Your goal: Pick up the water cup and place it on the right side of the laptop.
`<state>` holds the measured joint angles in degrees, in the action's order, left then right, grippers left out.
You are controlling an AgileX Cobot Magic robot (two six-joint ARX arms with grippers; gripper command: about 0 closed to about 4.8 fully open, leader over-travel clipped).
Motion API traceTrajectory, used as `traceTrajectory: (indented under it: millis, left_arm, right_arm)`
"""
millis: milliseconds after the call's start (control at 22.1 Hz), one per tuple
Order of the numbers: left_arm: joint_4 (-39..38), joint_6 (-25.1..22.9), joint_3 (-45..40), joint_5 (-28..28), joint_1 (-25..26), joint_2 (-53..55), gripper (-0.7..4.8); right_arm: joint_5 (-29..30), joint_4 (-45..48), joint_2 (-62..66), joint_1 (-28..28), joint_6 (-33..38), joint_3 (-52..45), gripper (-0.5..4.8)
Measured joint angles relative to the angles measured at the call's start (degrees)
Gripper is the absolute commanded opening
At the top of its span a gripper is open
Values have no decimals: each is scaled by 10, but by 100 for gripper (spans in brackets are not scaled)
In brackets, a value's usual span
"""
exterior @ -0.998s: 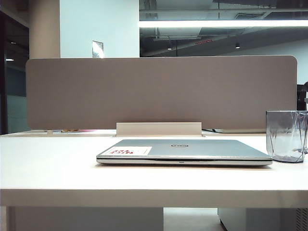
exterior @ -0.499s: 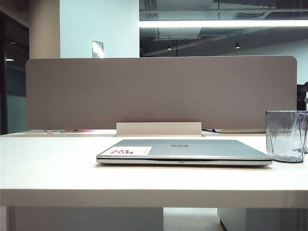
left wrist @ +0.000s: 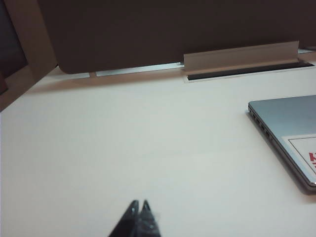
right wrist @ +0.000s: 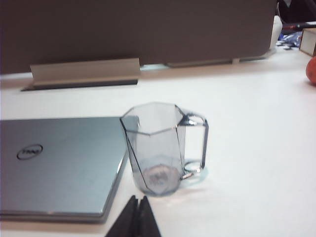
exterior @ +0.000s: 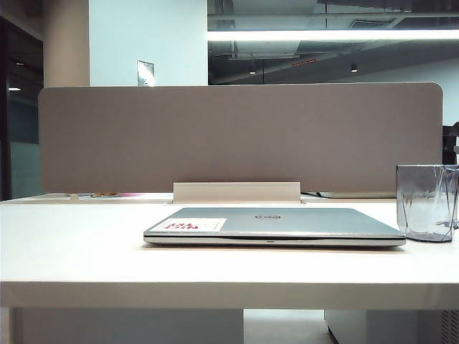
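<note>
The closed silver-grey laptop (exterior: 272, 226) lies flat at the middle of the white table, its white sticker with red lettering facing the camera. The transparent grey-tinted water cup (exterior: 427, 202) stands upright on the table just right of the laptop (right wrist: 59, 165), handle turned away from it. My right gripper (right wrist: 138, 199) is shut and empty, its tips a short way in front of the water cup (right wrist: 160, 148), apart from it. Over bare table left of the laptop (left wrist: 289, 138), my left gripper (left wrist: 139, 203) is shut with nothing in it. Neither gripper shows in the exterior view.
A tall grey partition (exterior: 240, 136) with a white cable-tray flap (exterior: 237, 192) runs along the table's far edge. An orange round object (right wrist: 311, 70) and small clutter sit far off on the cup's handle side. The table's front edge (exterior: 229, 294) is close below the laptop.
</note>
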<state>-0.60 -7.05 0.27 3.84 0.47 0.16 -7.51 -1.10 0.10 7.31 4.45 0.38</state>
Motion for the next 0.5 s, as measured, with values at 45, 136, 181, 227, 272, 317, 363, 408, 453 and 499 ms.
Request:
traceTrajectory:
  millis: [45, 136, 181, 227, 272, 317, 363, 408, 453, 499]
  left_arm:
    - [3, 0, 0, 0, 0, 0, -6]
    - [9, 2, 0, 0, 0, 0, -6]
    - [11, 2, 0, 0, 0, 0, -5]
    - [12, 2, 0, 0, 0, 0, -5]
    - [12, 2, 0, 0, 0, 0, -5]
    - [12, 2, 0, 0, 0, 0, -5]
    - [12, 2, 0, 0, 0, 0, -5]
    - [12, 2, 0, 0, 0, 0, -5]
    - [12, 2, 0, 0, 0, 0, -6]
    - [12, 2, 0, 0, 0, 0, -5]
  right_arm:
    - [0, 4, 0, 0, 0, 0, -8]
    - [0, 10, 0, 0, 0, 0, -8]
    - [0, 12, 0, 0, 0, 0, -8]
    - [0, 12, 0, 0, 0, 0, -8]
    - [-1, 12, 0, 0, 0, 0, -8]
    - [0, 12, 0, 0, 0, 0, -8]
    - [0, 9, 0, 0, 0, 0, -8]
    - [0, 3, 0, 0, 0, 0, -8]
    - [0, -8, 0, 0, 0, 0, -8]
    - [0, -10, 0, 0, 0, 0, -8]
